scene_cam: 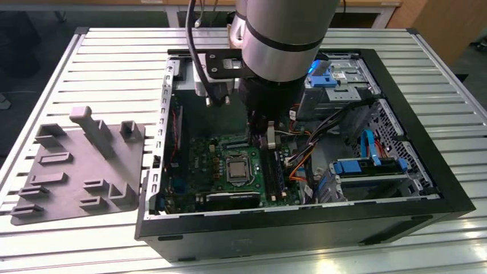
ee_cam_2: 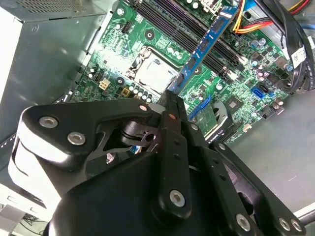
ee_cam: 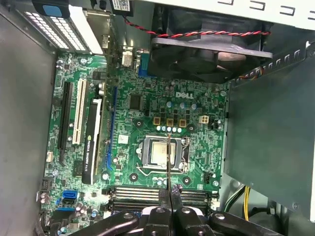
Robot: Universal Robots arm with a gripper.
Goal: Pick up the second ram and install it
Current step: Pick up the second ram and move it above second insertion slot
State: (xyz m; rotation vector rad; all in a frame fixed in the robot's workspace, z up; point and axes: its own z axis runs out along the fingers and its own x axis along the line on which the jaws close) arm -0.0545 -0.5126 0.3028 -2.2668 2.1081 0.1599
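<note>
The second ram [ee_cam_2: 204, 44], a narrow blue stick, is clamped at one end between the closed-down fingers of the gripper [ee_cam_2: 168, 101], which the arm [scene_cam: 281, 28] points down into the open computer case [scene_cam: 304, 228], over the memory slots [ee_cam: 133, 192] of the motherboard [ee_cam: 147, 113].

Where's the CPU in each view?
Exterior view: CPU mid-board, slots on the exterior view's right of it.
Second wrist view: CPU beside the blue ram.
First wrist view: CPU, crossed by the ram's thin edge.
Shared landmark: the black slots alongside the CPU.
</note>
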